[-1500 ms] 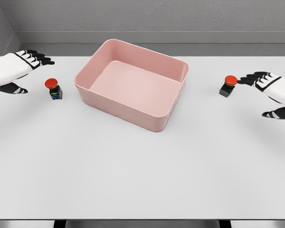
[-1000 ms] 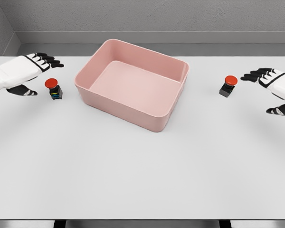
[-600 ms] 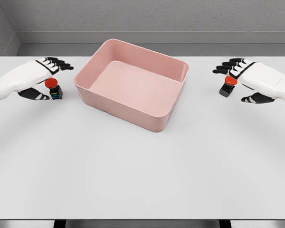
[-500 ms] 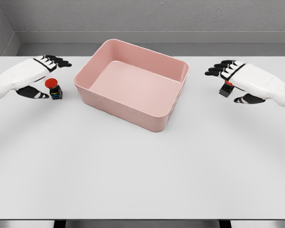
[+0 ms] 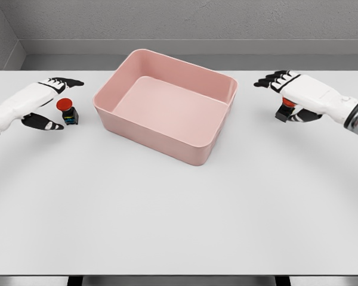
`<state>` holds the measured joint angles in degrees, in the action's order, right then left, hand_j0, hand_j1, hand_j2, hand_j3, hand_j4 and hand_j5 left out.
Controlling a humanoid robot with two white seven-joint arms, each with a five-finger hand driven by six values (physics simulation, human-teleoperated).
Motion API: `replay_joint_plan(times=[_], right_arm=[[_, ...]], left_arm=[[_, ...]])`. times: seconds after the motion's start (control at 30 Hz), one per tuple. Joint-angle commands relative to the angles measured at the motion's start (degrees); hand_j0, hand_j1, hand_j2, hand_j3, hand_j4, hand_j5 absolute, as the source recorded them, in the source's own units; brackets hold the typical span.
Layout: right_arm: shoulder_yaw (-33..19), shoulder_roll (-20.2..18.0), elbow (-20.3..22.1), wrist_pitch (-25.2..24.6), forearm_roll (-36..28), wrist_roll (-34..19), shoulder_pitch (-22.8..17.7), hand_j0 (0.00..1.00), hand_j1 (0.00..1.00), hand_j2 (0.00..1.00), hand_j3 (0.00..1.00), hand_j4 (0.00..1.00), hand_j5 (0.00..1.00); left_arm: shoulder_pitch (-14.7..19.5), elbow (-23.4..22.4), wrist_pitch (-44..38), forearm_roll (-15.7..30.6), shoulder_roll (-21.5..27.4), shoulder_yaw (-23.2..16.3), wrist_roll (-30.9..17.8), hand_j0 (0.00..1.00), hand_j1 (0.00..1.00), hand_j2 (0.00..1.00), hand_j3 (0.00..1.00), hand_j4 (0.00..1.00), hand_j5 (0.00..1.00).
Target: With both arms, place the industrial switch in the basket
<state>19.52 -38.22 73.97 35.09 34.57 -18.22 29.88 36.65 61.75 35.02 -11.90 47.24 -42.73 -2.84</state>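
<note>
While spread wide over the white table (image 5: 179, 214), both hands hold nothing. Left hand (image 5: 33, 101) at the far left, fingers (image 5: 68, 81) extended above and behind the left switch (image 5: 66, 111), thumb lower on the near side, no visible grip on it. Left switch: red button on top, dark body with coloured marks, upright on the table, just beside the left wall of the pink basket (image 5: 167, 104) but apart from it. Right hand (image 5: 301, 94) at the far right, palm hovering over the right switch (image 5: 284, 111), black fingertips (image 5: 265, 80) pointing toward the basket, thumb low beside the dark body. Most of the right switch hidden under that hand, only a sliver of red cap and a dark block showing; contact with the hand cannot be told. Right switch likewise on the table, well to the right of the basket's right wall. Basket in the middle rear of the table, turned at an angle, with neither switch inside. Grey wall (image 5: 185, 21) behind.
</note>
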Motion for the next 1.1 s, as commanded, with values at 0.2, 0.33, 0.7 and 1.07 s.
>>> replay_joint_plan(times=[0.2, 0.33, 0.7, 1.07], right_arm=[[2.3, 2.7, -3.9, -0.1, 1.6, -1.3, 1.9, 1.00, 1.00, 1.00, 1.00, 1.00, 1.00], [2.3, 2.7, -5.5, -0.1, 1.6, -1.4, 2.2, 1.00, 1.00, 1.00, 1.00, 1.00, 1.00], [4.6, 4.9, -11.3, -0.1, 3.1, -1.3, 5.3, 1.00, 1.00, 1.00, 1.00, 1.00, 1.00], [4.0, 4.1, -14.8, -0.1, 3.1, -1.2, 6.2, 1.00, 1.00, 1.00, 1.00, 1.00, 1.00]], left_arm=[[0.1, -7.7, 0.0, 3.9, -4.8, 0.3, 0.0, 1.00, 1.00, 1.00, 1.00, 1.00, 1.00], [0.1, -11.3, 0.0, 4.1, -7.5, 1.3, 0.0, 1.00, 1.00, 1.00, 1.00, 1.00, 1.00], [0.6, -14.7, 0.0, 5.8, -9.3, 1.7, 0.1, 0.97, 0.97, 0.97, 0.97, 0.97, 0.97], [2.2, -18.1, 0.0, 5.8, -11.7, 1.6, 0.1, 0.93, 0.93, 0.93, 0.93, 0.93, 0.93]])
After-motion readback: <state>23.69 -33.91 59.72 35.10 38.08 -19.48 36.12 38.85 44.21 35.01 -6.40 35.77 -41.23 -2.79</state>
